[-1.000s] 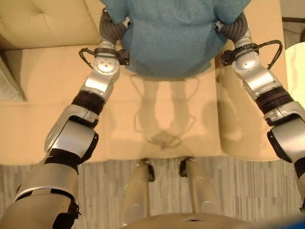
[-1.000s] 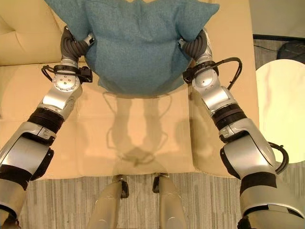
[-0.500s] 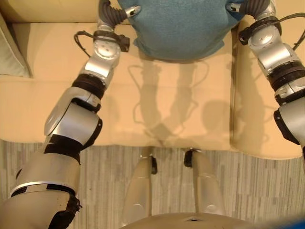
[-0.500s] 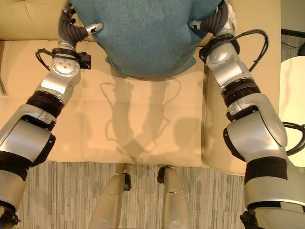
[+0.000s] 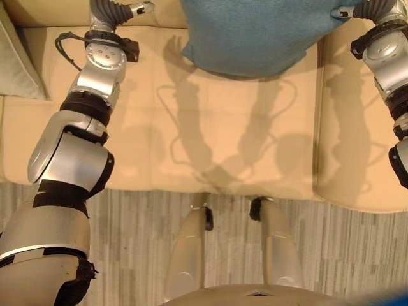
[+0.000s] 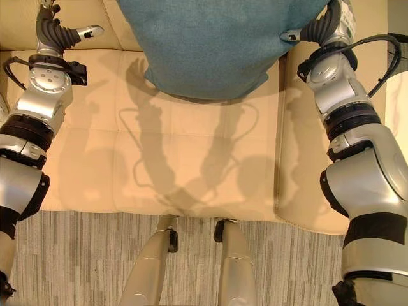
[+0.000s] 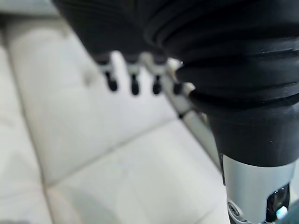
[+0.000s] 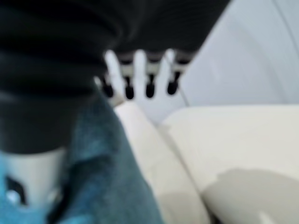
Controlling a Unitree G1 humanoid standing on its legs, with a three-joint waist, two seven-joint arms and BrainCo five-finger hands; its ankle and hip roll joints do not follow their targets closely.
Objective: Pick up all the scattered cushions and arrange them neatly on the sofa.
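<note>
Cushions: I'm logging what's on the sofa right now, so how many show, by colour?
Teal cushion: 1
Pale grey-green cushion: 1
Total: 2

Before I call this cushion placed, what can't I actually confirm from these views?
- Teal cushion: its upper part is cut off by the top edge in both eye views, so whether it leans on the sofa backrest is unknown.
- Right hand: whether it touches the cushion cannot be told; its wrist view is blurred.
- Pale cushion: cut off by the edge of the left eye view.
- Left hand: apart from the cushion, fingers fully spread.
</note>
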